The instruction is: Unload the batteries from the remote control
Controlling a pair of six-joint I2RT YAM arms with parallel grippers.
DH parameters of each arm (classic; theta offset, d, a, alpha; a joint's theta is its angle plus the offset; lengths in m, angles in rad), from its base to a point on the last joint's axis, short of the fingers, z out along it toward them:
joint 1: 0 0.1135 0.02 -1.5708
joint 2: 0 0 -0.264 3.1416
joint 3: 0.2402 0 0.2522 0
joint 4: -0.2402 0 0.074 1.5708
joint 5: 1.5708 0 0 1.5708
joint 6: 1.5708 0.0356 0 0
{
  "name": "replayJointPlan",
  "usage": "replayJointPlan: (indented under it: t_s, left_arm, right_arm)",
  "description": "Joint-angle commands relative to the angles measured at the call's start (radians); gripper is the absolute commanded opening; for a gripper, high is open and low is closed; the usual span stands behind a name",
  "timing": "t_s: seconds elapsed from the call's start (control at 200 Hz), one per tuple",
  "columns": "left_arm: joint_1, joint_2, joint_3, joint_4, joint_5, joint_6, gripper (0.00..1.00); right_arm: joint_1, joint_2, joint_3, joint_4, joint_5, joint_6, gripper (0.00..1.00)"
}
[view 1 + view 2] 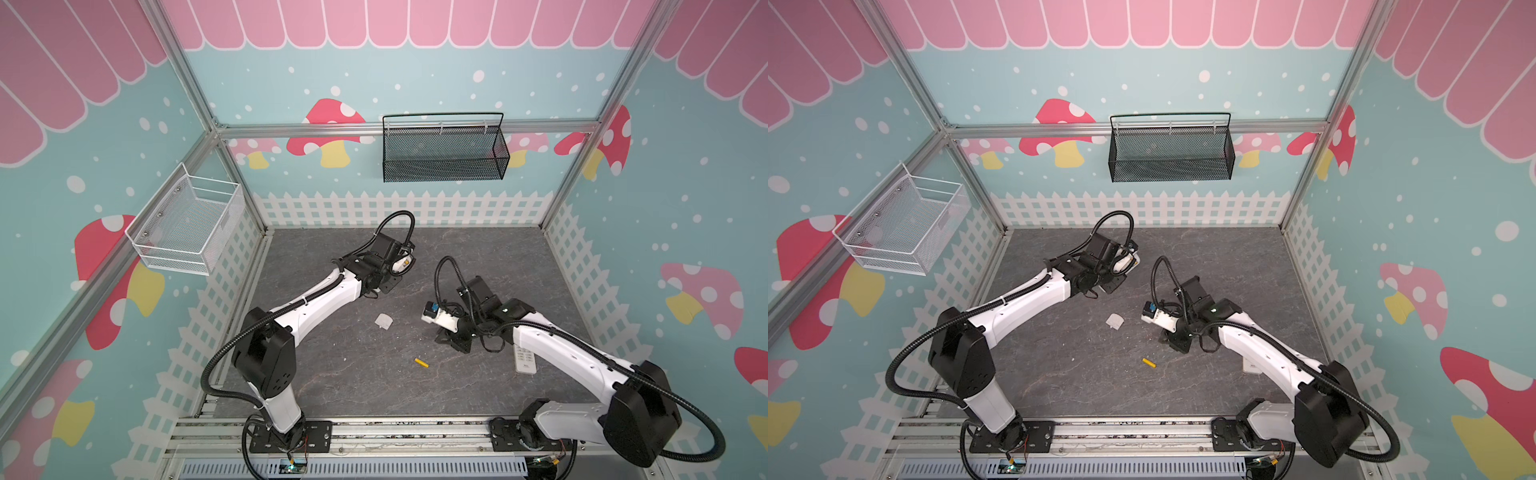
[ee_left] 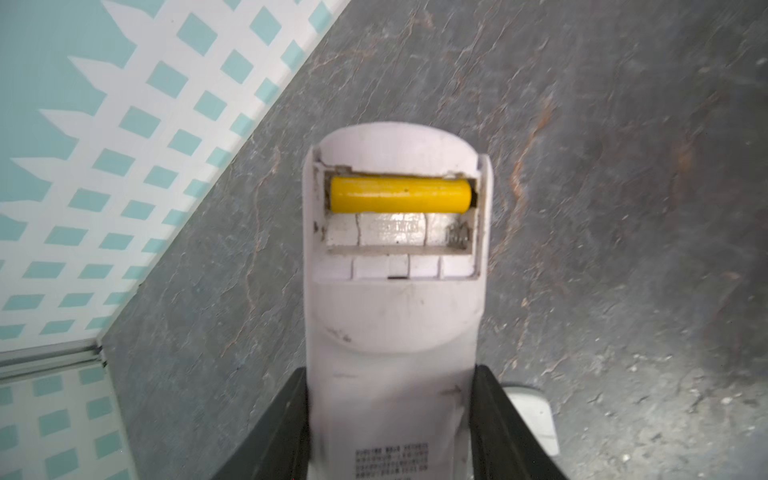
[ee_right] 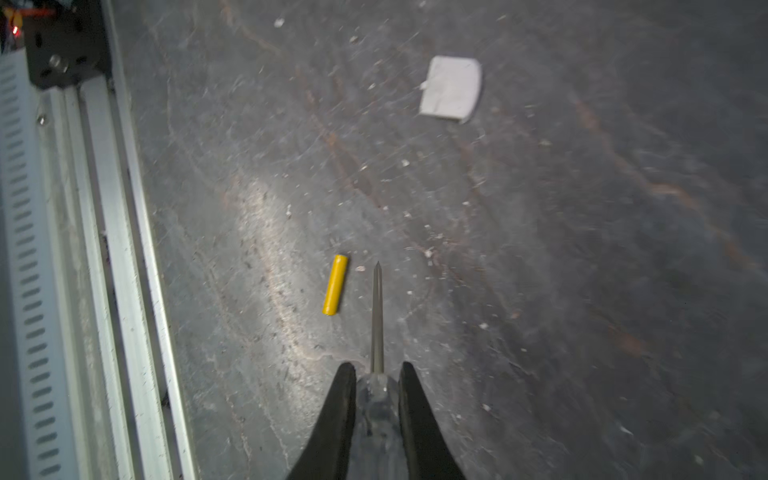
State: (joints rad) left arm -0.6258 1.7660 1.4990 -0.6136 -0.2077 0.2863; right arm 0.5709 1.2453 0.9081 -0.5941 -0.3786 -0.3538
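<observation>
The left fingers [image 2: 291, 424] pinch the remote [image 2: 395, 332], one battery [image 2: 399, 195] in its open bay; a second battery [image 1: 421, 363] lies lower centre in both top views. The right fingers [image 3: 340, 415], pinching the screwdriver [image 3: 377, 316], should pry gently.

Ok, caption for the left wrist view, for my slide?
Left end effector grips the uncovered remote: one yellow battery seated, the slot beside it empty.

The left arm [image 1: 320, 299] and right arm [image 1: 552, 345] are white, with black joints and ribbed cables [image 1: 399, 213]. The right gripper [image 3: 377, 366] has black fingers [image 3: 338, 409].
</observation>
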Motion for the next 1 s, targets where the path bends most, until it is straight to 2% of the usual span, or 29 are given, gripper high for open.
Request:
replayJointPlan:
  t_s: [0.0, 0.085, 0.205, 0.42, 0.515, 0.741, 0.901, 0.996]
  left_arm:
    - [-0.026, 0.063, 0.066, -0.061, 0.088, -0.233, 0.0]
    - [-0.056, 0.103, 0.094, -0.078, 0.112, -0.33, 0.0]
    - [-0.076, 0.147, 0.098, -0.086, 0.151, -0.479, 0.0]
    - [-0.119, 0.214, 0.067, -0.077, 0.192, -0.668, 0.0]
    - [-0.14, 0.251, 0.077, -0.067, 0.176, -0.696, 0.0]
    - [-0.156, 0.339, 0.112, -0.09, 0.166, -0.775, 0.13]
    - [-0.17, 0.372, 0.113, -0.092, 0.184, -0.796, 0.17]
    - [-0.17, 0.39, 0.103, -0.09, 0.179, -0.82, 0.36]
  right_arm:
    - [-0.041, -0.073, -0.025, 0.132, 0.081, 0.168, 0.0]
    - [-0.068, -0.089, -0.037, 0.153, 0.189, 0.301, 0.0]
    - [-0.093, -0.095, -0.058, 0.135, 0.28, 0.416, 0.0]
    - [-0.151, -0.079, -0.075, 0.123, 0.319, 0.558, 0.0]
    - [-0.165, -0.047, -0.083, 0.134, 0.314, 0.575, 0.0]
    - [-0.18, 0.03, -0.085, 0.188, 0.285, 0.6, 0.0]
    - [-0.181, 0.077, -0.068, 0.223, 0.265, 0.615, 0.0]
    - [-0.181, 0.106, -0.084, 0.267, 0.234, 0.635, 0.0]
